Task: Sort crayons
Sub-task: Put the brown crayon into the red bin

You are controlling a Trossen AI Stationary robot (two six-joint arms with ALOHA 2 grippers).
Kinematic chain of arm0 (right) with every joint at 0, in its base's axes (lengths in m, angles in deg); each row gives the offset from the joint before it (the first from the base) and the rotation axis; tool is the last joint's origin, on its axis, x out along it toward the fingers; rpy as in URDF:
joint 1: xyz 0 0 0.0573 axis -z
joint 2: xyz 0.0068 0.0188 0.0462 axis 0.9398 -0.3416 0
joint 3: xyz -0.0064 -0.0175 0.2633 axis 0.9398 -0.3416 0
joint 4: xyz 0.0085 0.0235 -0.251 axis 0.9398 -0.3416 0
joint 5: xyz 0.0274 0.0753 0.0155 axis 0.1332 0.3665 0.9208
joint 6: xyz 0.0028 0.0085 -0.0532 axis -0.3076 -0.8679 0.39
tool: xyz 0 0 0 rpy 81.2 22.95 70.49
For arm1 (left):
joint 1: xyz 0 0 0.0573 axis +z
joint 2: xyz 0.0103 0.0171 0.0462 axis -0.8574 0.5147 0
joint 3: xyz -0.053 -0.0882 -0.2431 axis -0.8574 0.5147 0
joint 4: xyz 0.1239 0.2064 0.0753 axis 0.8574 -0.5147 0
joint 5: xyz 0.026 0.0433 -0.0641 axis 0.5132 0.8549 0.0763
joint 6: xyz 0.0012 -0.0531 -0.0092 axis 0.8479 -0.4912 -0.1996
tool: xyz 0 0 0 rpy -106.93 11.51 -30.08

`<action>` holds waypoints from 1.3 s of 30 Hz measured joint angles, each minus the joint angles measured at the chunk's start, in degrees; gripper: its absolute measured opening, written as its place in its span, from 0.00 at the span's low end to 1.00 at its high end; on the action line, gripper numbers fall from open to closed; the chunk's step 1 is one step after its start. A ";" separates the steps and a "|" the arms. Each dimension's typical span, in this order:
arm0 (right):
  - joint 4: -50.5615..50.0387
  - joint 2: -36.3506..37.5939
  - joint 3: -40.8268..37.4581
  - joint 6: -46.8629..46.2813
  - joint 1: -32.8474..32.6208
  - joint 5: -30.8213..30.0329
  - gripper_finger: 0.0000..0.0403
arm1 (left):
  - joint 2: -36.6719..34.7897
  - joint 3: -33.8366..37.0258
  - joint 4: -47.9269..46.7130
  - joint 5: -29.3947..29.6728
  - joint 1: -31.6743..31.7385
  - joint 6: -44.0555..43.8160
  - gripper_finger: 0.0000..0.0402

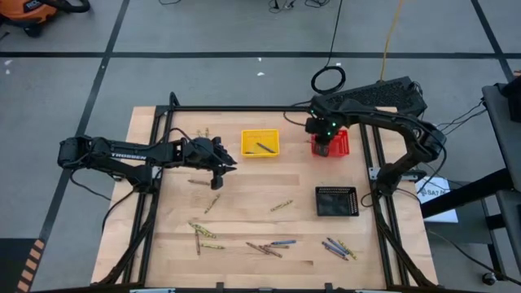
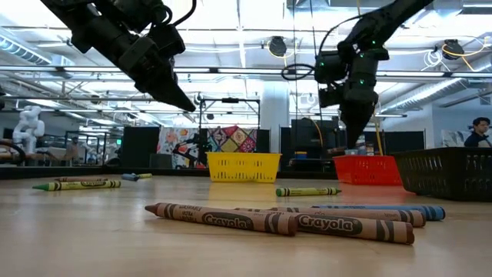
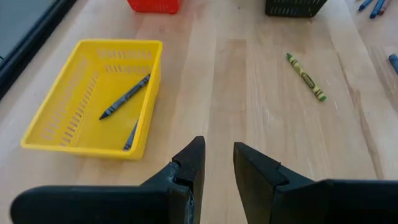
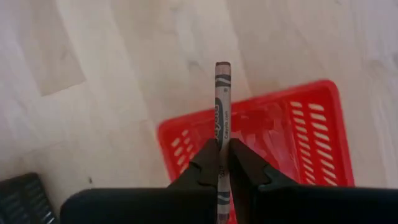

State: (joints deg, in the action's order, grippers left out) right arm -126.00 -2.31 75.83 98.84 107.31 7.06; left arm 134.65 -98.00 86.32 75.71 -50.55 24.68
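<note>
above the red basket (image 4: 292,134), the right claw (image 4: 222,155) grips a crayon (image 4: 222,106).

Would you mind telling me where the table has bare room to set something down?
Bare wood lies between the yellow basket, the black basket and a lone yellow-green crayon. The near edge is crowded with scattered crayons.

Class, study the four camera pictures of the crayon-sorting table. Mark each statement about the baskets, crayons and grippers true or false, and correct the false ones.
1. The right gripper holds a crayon above the red basket. True.
2. The yellow basket is empty. False: two dark crayons lie in it.
3. The left gripper grips a crayon. False: it is open, holding nothing.
4. A green crayon lies on the table outside any basket. True.
</note>
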 joint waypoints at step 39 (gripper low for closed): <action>-6.83 8.83 -1.33 -2.60 7.75 -1.46 0.01 | 0.00 0.00 -1.16 0.02 0.00 -1.70 0.22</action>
State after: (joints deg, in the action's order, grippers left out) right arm -132.82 6.52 74.50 96.25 115.06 5.60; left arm 134.65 -98.00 85.17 75.73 -50.55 22.98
